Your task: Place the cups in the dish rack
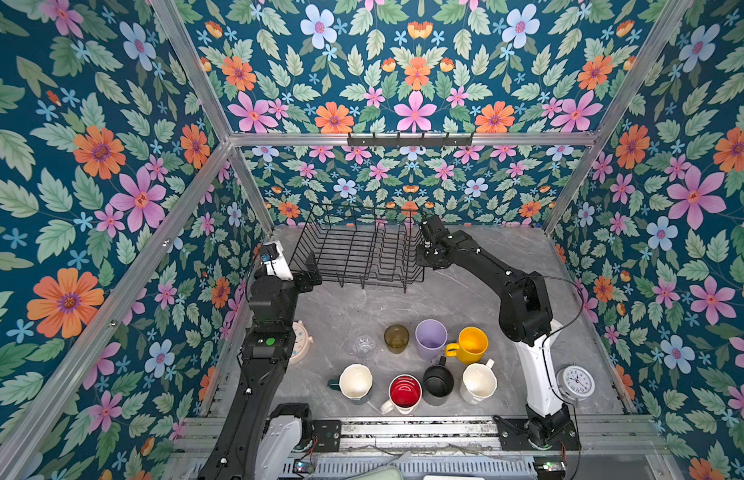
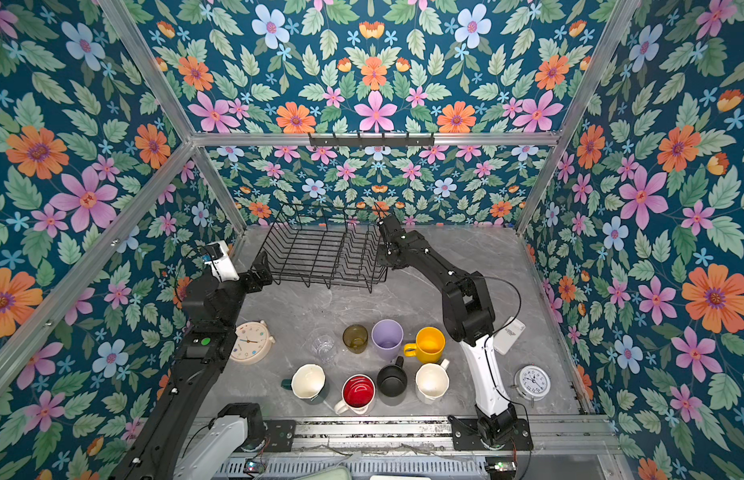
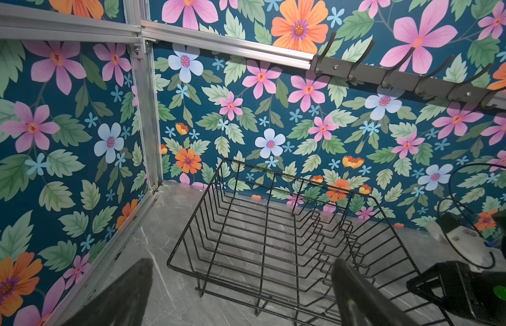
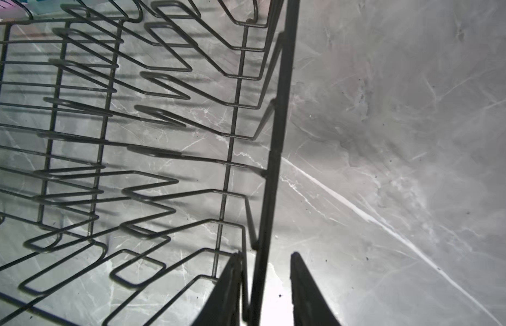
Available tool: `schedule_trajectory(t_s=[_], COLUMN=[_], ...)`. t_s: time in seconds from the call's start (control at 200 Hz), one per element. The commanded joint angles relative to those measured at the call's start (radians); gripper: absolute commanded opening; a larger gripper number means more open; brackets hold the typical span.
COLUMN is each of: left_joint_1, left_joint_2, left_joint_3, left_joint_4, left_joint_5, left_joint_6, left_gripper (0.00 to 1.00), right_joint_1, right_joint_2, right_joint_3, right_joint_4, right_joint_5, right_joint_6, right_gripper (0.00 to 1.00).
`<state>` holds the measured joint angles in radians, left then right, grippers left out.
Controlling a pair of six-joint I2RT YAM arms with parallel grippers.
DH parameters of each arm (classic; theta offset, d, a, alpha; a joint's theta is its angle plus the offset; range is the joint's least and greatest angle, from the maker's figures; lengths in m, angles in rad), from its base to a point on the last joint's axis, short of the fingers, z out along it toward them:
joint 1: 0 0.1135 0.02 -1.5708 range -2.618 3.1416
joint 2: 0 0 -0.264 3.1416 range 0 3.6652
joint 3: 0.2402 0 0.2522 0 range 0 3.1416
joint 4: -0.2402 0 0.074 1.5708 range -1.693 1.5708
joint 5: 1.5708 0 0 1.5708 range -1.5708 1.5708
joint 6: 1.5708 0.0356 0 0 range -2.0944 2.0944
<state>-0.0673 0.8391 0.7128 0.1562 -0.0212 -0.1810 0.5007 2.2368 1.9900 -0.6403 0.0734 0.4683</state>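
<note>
Grey marble tabletop (image 1: 457, 299), floral walls (image 1: 416, 62)

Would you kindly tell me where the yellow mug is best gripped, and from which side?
Probably its rim wall, from above, on the side opposite the handle: the yellow mug stands upright and open, and its handle nearly meets the lilac tumbler.
</note>
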Motion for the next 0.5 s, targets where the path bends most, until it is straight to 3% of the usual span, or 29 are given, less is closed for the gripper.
schedule_trajectory(t_s=[0.0,0.335,0.495], left_joint_1=[0.001,0.007,0.009], left_joint_2=[-0.002,0.003,0.001], left_joint_3=[0.001,0.003,0.003], left_joint_4=[-0.004,-0.007,-0.007], left_joint_5=[0.017,0.024,0.030], left_joint_6=[-0.004,-0.009,-0.011], left_gripper=[1.00,1.00,1.00], right_joint_1=[-0.002,-0.006,-0.020], right_joint_2=[-0.018,-0.043,-0.052], right_joint_3=[-0.016,-0.056,-0.063], right_joint_4=[0.014,0.052,0.053], right_joint_5=[0.052,0.078,0.080], right_joint_6=[0.018,0.042,0.045], right_gripper=[0.26,0.13,0.03])
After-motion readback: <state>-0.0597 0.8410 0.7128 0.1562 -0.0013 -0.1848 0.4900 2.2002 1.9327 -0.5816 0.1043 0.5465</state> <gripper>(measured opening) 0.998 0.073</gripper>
